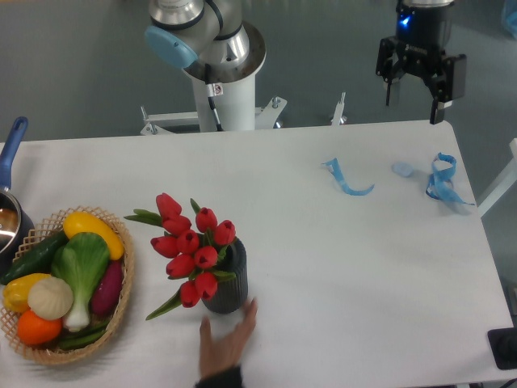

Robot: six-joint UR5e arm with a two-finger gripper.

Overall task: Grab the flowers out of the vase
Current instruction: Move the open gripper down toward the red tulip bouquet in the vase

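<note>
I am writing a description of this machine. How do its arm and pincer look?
The arm has silver-grey joints with a light blue cap, on a white column where a thin cable hangs. The pincer is black, with two dark fingers and a small blue light above.

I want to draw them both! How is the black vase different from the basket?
The vase is dark and ribbed; the basket is pale woven wicker. The vase stands tall and narrow; the basket lies wide and shallow. The vase holds red flowers; the basket holds colourful vegetables. A person's hand is at the vase, none at the basket. Both sit on the white table.
</note>
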